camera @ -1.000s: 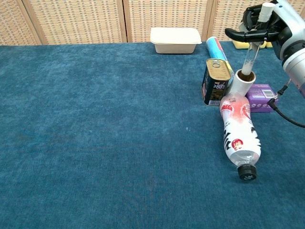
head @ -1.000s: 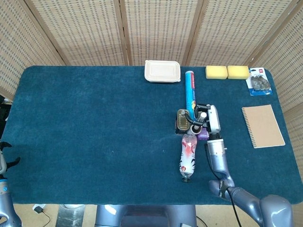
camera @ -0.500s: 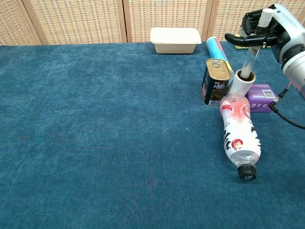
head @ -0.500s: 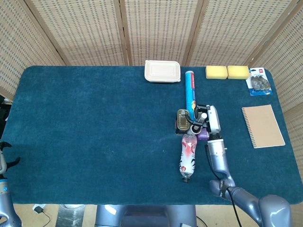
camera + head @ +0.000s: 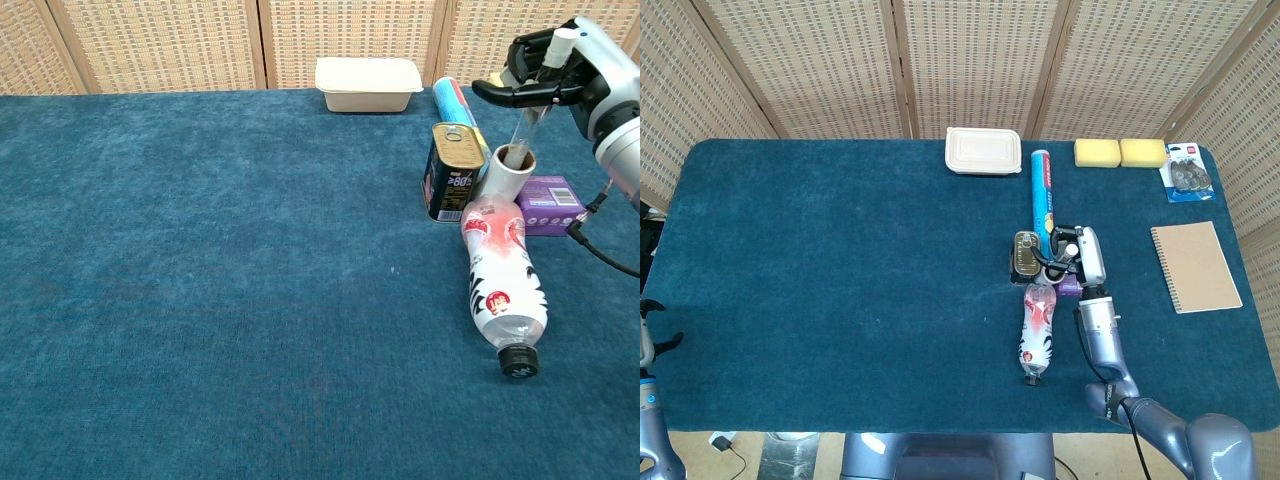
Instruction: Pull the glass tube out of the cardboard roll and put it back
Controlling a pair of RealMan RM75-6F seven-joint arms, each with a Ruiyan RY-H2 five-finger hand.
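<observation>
Glass tube (image 5: 527, 118) tilted, lower end seemingly inside cardboard roll (image 5: 506, 172), pinched by right robot hand (image 5: 566, 74)

Woven rattan screen panels (image 5: 970, 60) stand behind the blue-carpeted table (image 5: 840, 280).

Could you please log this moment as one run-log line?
right hand: holds glass tube | tube: lower end inside cardboard roll | left hand: empty

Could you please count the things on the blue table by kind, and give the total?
Sponges: 2
Lidded food box: 1
Blue foil-type roll: 1
Tin can: 1
Cardboard roll: 1
Glass tube: 1
Plastic bottle: 1
Purple box: 1
Notebook: 1
Blister pack: 1
Total: 11
</observation>
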